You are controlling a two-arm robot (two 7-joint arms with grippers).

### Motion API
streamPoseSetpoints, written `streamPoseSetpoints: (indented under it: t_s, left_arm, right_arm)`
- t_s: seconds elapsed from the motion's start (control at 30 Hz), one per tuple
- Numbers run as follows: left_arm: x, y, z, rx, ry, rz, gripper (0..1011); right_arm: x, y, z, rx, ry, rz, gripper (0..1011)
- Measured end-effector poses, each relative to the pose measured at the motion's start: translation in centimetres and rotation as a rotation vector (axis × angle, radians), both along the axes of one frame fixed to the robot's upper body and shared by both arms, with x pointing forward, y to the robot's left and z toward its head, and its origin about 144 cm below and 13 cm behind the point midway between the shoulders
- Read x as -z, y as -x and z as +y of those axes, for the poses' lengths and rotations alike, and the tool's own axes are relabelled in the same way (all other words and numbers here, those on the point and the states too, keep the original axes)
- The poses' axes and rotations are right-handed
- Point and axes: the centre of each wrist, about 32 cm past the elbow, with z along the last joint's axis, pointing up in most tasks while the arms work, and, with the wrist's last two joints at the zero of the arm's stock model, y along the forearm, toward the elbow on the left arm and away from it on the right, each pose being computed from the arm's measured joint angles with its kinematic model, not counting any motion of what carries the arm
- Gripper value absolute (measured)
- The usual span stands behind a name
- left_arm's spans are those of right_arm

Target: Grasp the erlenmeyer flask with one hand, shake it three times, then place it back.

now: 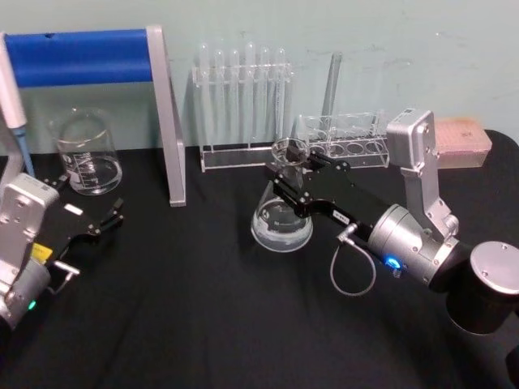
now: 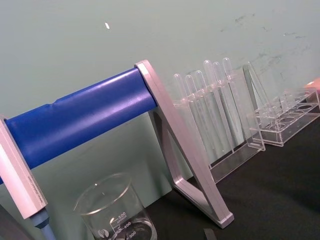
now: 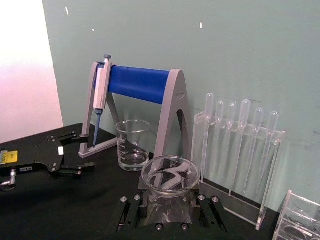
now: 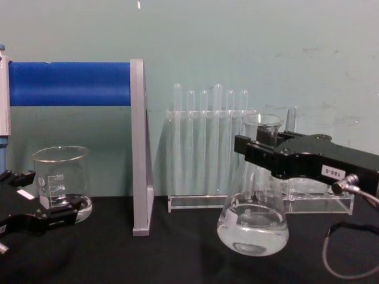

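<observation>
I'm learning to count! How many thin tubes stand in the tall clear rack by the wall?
6. The thin tubes stand upright, side by side in one row, in the tall clear rack behind the erlenmeyer flask. None looks hidden.

Open black tabletop (image 1: 203,308) before the clear conical glass flask (image 1: 280,224); clear acrylic tube rack (image 1: 243,109) close behind, grey-legged blue-barred stand (image 1: 171,121) leftward.

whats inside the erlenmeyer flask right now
Clear liquid pools in the base of the erlenmeyer flask. The right claw around its neck leaves that part in view.
</observation>
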Motion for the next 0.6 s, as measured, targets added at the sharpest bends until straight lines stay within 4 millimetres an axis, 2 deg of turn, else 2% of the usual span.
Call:
streamPoseSetpoints:
  t_s: [0.6]
  left_arm:
    - [0.0,0.0,0.0,0.0,0.0,0.0,1001]
  right_arm:
    - [0.44,0.0,0.1,-0.011,-0.008,0.0,453]
